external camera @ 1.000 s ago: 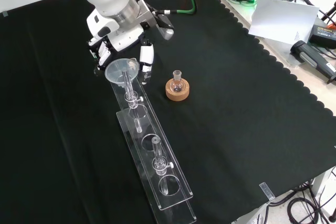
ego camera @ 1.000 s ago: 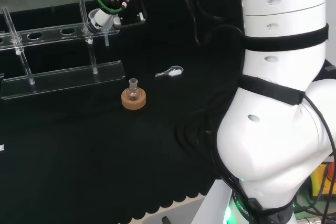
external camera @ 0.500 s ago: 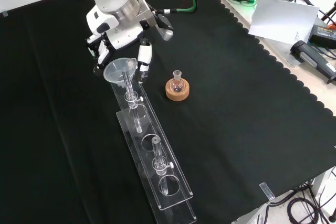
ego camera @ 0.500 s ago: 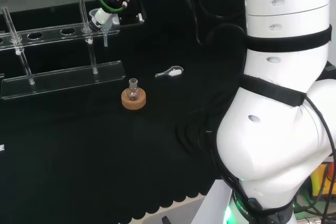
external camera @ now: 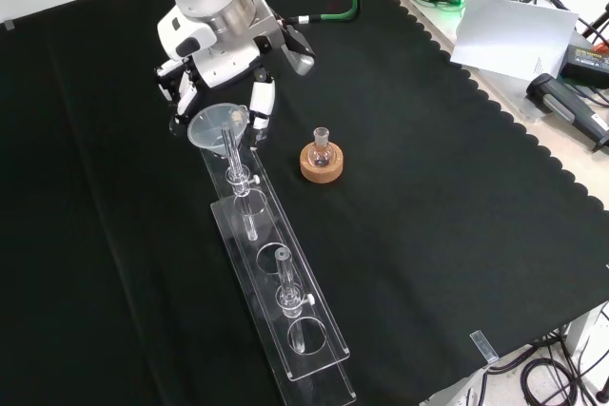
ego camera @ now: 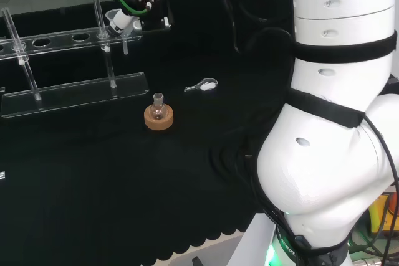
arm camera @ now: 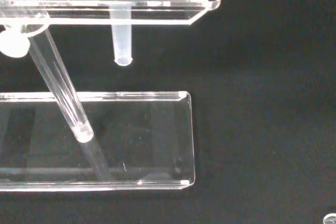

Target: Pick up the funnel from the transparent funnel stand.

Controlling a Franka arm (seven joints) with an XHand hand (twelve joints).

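the hand (external camera: 221, 102) has its fingers curled around the funnel (external camera: 217, 127) bowl at the funnel stand (external camera: 285, 301) end. the funnel looks light, slick and brittle, so the rim seems the best hold.

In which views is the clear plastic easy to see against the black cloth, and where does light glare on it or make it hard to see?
Wrist view: the funnel stand shows bright edge highlights, and the funnel stem is crisp. Front view: the funnel rim reads pale against the cloth. Head view: the funnel is small beside the hand and hard to separate; the cork stand stands out clearly.
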